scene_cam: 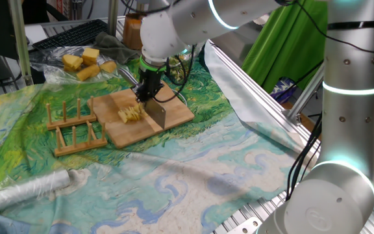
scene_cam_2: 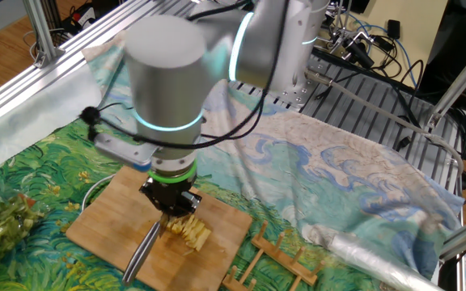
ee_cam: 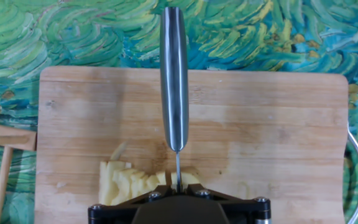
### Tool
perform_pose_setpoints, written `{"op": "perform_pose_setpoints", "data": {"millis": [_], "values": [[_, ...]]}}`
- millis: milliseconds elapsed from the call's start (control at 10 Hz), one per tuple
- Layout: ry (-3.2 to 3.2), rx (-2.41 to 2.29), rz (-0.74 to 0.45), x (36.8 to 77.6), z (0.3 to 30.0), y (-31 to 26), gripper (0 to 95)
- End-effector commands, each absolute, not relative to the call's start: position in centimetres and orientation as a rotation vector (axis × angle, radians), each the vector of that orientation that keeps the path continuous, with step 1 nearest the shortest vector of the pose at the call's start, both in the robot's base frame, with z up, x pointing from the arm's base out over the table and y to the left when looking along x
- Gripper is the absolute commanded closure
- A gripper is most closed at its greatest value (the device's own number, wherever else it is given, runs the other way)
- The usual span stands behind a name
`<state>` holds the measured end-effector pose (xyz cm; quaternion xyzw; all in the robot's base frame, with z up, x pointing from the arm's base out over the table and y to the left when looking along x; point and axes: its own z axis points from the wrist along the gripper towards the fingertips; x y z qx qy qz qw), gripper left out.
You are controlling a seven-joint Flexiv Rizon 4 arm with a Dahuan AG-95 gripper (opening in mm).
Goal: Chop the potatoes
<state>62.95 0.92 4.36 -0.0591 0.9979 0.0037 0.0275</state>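
In the hand view, the potatoes (ee_cam: 129, 183) are partly hidden by the gripper (ee_cam: 178, 208), whose fingertips are cut off.

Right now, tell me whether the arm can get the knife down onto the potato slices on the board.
Probably yes. The fingers are shut on the knife, which hangs right over the potato slices on the wooden board, with nothing between blade and slices.

Knife over the sliced potato on the cutting board

A steel knife (ee_cam: 174, 81) runs straight up the middle, its thin blade edge meeting pale-yellow potato slices (ee_cam: 132, 183) clustered at its base and spreading to its left. A wooden cutting board (ee_cam: 278, 143) lies under both, on a green swirl-patterned cloth (ee_cam: 73, 34). A wooden rack (ee_cam: 2, 168) shows far left of the knife.
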Motion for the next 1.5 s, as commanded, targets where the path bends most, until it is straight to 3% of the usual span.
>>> {"op": "perform_pose_setpoints", "data": {"millis": [100,600,1500], "values": [[3.108,-0.208,0.027,63.4,1.7,0.8,95.0],[3.162,-0.207,-0.017,62.9,5.6,1.2,95.0],[3.154,-0.186,-0.006,62.7,5.8,1.3,95.0]]}}
